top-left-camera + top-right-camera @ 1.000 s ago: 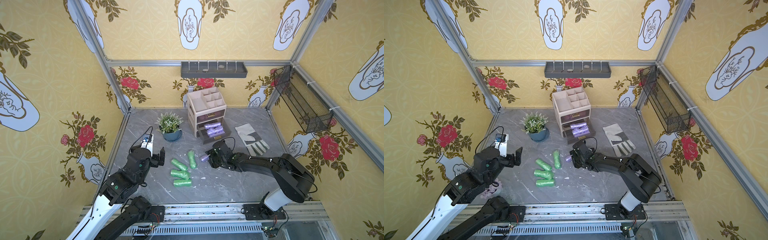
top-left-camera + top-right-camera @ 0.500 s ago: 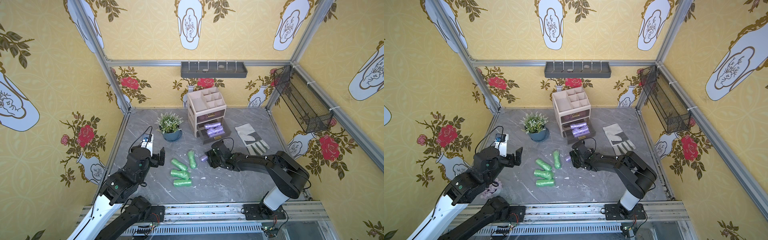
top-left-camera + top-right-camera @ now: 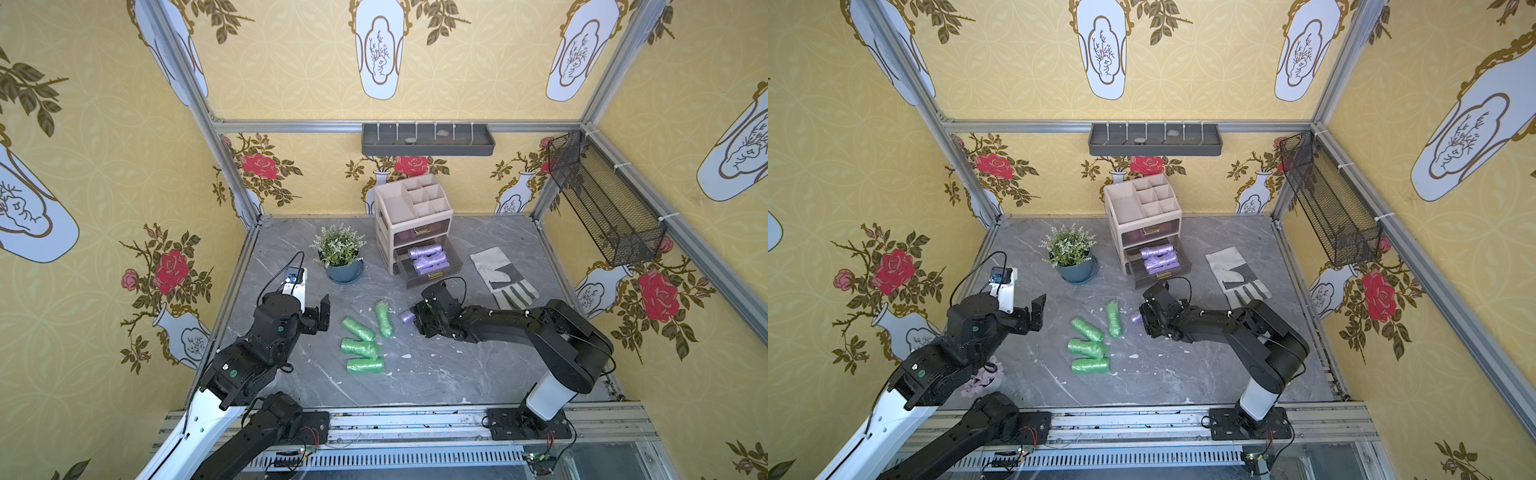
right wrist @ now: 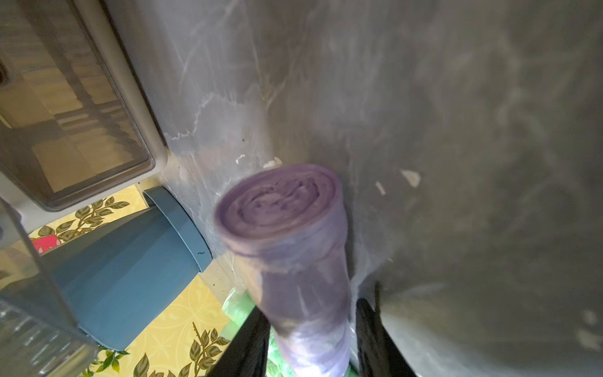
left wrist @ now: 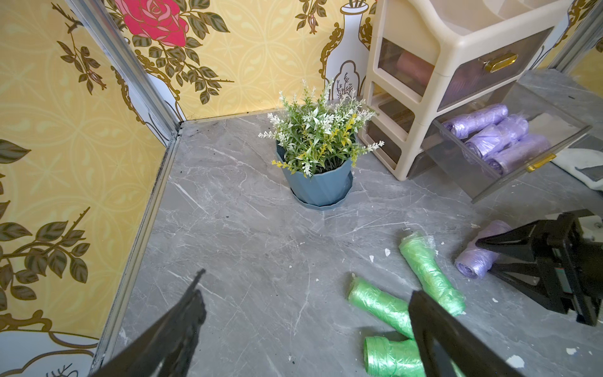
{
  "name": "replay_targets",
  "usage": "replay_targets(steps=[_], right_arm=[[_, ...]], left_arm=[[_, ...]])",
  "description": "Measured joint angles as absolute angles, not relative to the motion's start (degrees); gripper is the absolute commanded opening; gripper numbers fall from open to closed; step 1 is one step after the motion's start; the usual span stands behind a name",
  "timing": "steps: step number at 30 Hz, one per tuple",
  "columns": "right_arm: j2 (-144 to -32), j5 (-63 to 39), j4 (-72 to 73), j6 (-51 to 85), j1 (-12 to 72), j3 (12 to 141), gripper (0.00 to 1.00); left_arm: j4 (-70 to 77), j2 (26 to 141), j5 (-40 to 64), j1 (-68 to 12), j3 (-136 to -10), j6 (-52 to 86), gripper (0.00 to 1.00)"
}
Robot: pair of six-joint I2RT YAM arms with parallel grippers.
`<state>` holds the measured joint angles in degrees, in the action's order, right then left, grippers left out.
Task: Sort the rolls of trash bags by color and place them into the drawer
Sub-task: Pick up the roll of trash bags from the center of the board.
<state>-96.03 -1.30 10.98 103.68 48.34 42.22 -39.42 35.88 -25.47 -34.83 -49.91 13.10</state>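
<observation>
Narrower than a second ago, the jaws of the right end effector (image 3: 415, 319) now stand on either side of the small lilac roll of crinkled plastic film (image 3: 407, 318), and that arm's elbow has drawn a little to the left. Nothing else on the grey marbled worktop (image 3: 436, 374) has shifted.

In the right wrist view the roll runs lengthwise between the two black fingers (image 4: 244, 349) and juts out past their tips. One finger seems to touch the film and the other stands just beside it, so we cannot tell whether the pinch is made yet (the blur does not help). In both top views the roll's long axis lies left to right, its free end pointing left toward the four green film rolls (image 3: 360, 348), and it looks to rest on the worktop.

The coming move, as we judge it, turns on this: the open smoky-clear plastic drawer (image 5: 489, 182) lies near, on the far side of this end effector and slightly right. The three lilac rolls (image 3: 428, 259) already in it lie crosswise, roughly parallel to this one, so the carry should need little turning. The left end effector (image 5: 306, 284) hangs wide open and empty, well apart to the left beyond the green rolls. The right arm is plainly the nearer.
</observation>
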Motion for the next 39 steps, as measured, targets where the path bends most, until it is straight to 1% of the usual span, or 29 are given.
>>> replay_targets(steps=[3,13,21,25,29,33,37,39], right_arm=[[-96.03,-1.28,11.46,103.72,48.34,41.93,0.4],[-95.98,-1.19,12.12,104.22,48.31,41.28,0.38],[-95.0,-1.08,11.97,104.71,48.34,40.56,0.24],[-93.3,-1.13,11.66,103.33,48.31,40.12,0.21],[-89.32,-1.69,9.54,100.4,47.94,39.35,0.21],[-83.53,-4.08,3.07,95.2,46.92,40.07,0.21],[-76.6,-6.42,-9.87,85.8,46.24,46.35,0.23],[-73.58,-7.62,-16.67,80.07,46.22,50.37,0.25]], left_arm=[[-39.42,35.92,-25.1,-34.61,-49.87,13.1,0.98],[-39.42,36.01,-24.67,-33.95,-49.87,13.1,0.98],[-39.42,36.03,-23.99,-33.65,-49.84,13.13,0.98],[-39.4,36.16,-23.94,-33.39,-49.74,13.15,0.98],[-39.4,36.51,-23.59,-33.28,-49.74,13.47,0.98],[-39.4,36.88,-23.55,-33.17,-49.74,13.52,0.98],[-39.4,37.39,-23.51,-33.15,-49.74,13.52,0.98],[-39.4,37.78,-23.51,-33.08,-49.74,13.56,0.98]])
